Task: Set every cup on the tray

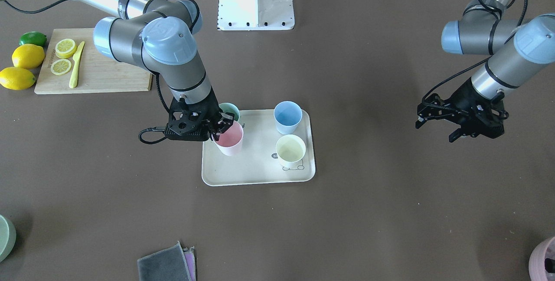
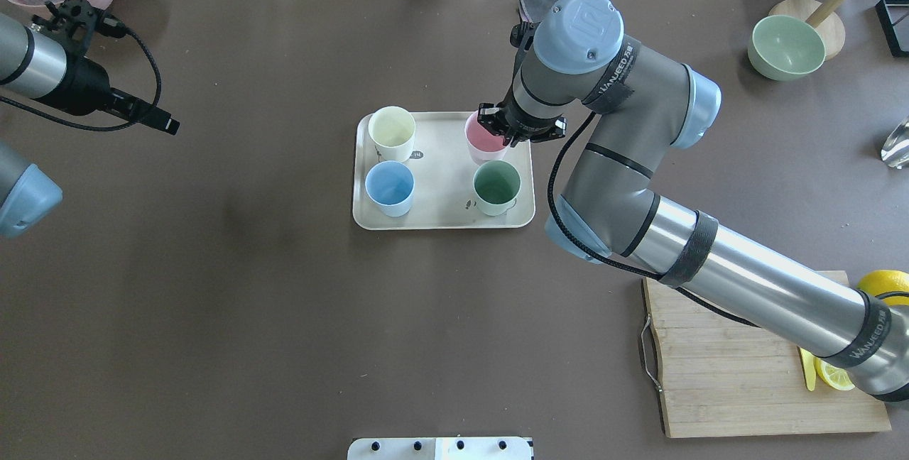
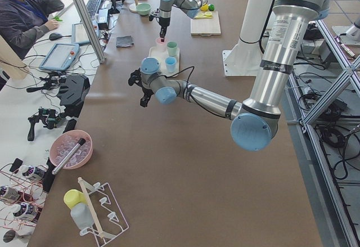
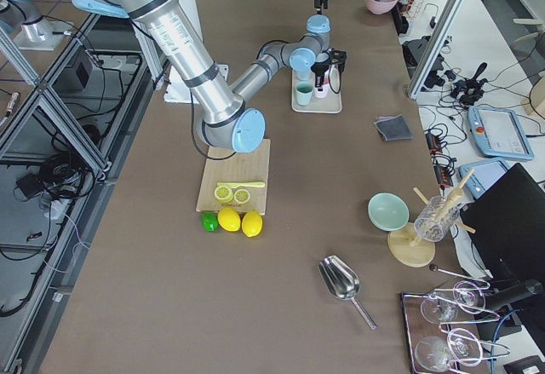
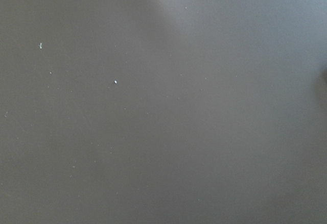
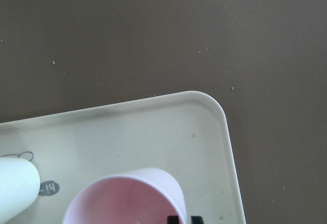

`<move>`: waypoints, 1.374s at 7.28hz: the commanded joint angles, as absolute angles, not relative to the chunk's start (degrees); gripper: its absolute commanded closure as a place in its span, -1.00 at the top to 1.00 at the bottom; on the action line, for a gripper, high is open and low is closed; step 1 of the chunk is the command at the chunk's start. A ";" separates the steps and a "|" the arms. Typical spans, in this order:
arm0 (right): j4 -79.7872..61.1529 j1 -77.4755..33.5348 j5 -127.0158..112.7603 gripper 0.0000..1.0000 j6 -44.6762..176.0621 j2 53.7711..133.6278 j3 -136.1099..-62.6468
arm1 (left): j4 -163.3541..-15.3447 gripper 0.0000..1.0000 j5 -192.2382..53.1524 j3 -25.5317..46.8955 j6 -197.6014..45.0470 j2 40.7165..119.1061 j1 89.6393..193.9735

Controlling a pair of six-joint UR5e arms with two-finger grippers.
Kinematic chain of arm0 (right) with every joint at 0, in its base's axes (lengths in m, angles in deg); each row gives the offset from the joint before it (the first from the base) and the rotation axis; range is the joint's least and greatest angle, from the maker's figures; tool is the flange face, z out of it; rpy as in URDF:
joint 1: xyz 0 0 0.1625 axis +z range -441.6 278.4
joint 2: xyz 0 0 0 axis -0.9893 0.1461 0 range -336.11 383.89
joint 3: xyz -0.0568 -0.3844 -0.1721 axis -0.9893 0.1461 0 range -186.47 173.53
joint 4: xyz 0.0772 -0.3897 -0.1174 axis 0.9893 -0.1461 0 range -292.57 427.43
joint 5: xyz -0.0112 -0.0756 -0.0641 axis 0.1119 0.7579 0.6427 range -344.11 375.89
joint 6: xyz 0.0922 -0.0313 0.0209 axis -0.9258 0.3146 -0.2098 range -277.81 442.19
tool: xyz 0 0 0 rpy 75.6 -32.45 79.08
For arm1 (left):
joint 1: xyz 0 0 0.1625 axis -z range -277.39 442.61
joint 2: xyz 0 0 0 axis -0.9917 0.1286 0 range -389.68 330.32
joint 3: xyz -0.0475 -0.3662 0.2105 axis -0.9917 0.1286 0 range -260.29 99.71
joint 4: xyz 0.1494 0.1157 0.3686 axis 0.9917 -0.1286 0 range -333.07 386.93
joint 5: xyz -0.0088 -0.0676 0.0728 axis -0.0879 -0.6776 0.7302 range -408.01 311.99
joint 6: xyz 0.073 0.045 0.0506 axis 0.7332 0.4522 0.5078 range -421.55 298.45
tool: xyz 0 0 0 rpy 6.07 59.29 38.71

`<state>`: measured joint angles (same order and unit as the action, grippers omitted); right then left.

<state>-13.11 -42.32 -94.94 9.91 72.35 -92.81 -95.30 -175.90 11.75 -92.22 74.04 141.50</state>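
The cream tray (image 1: 256, 172) holds all four cups. The light blue cup (image 1: 287, 116), pale yellow cup (image 1: 290, 150) and sage green cup (image 2: 496, 187) stand upright on it. My right gripper (image 1: 221, 128) is shut on the rim of the pink cup (image 1: 230, 140) over the tray's corner; I cannot tell whether the cup's base touches the tray. In the right wrist view my fingertips (image 6: 173, 219) straddle the pink cup's wall (image 6: 127, 193). My left gripper (image 1: 435, 128) is open and empty, far off over bare table.
A wooden cutting board (image 1: 104, 77) with lemon slices and a yellow knife lies near the right arm, with whole lemons and a lime beside it. A grey cloth (image 1: 164, 266), a green dish (image 1: 5, 237) and a pink pot (image 1: 544, 263) sit at the table's edges.
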 commanded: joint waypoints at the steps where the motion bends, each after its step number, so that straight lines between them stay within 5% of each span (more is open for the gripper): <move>1: -12.99 -42.14 -94.67 0.12 10.39 71.71 -91.55 | -96.20 0.97 -175.89 11.30 -92.22 73.68 141.50; 2: -13.08 -41.79 -94.67 0.99 10.91 71.36 -91.29 | -96.20 0.97 -175.89 11.03 -92.13 73.68 141.50; 5: -16.22 -33.74 -103.05 1.00 20.10 70.82 -91.98 | -99.86 0.97 -172.58 9.54 -91.52 67.49 141.93; 7: -23.41 -25.92 -107.14 1.00 35.70 77.81 -99.32 | -96.92 0.97 -181.55 9.19 -85.08 62.37 152.16; 10: -33.53 -12.91 -111.80 1.00 61.81 90.30 -108.57 | -72.40 0.97 -185.47 9.98 -50.59 58.12 169.84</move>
